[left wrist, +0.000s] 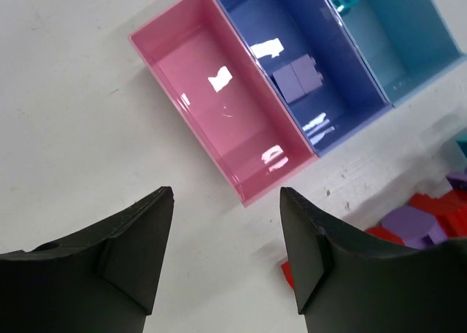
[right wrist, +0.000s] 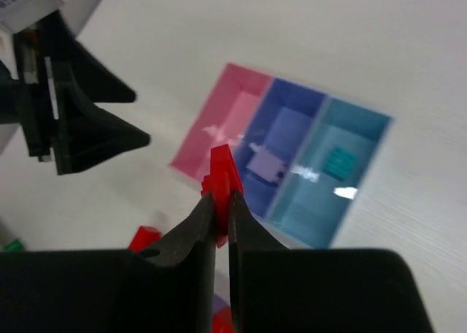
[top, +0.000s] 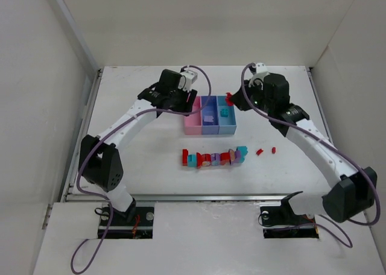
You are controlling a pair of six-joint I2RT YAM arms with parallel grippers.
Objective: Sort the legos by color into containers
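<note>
Three joined containers sit mid-table: pink [top: 192, 115], purple-blue [top: 209, 125] and light blue [top: 227, 124]. A purple lego [left wrist: 299, 79] lies in the purple-blue one and a teal lego [right wrist: 337, 161] in the light blue one; the pink bin [left wrist: 219, 121] holds nothing. My right gripper [right wrist: 222, 196] is shut on a thin red lego [right wrist: 222, 169], held in the air by the bins' far right corner [top: 229, 97]. My left gripper [left wrist: 226, 194] hangs open over bare table just left of the pink bin, nothing between its fingers.
A row of mixed red, purple and teal legos [top: 214, 158] lies in front of the bins. Two small red pieces [top: 259, 151] [top: 273, 149] lie to its right. White walls enclose the table on the left, right and back.
</note>
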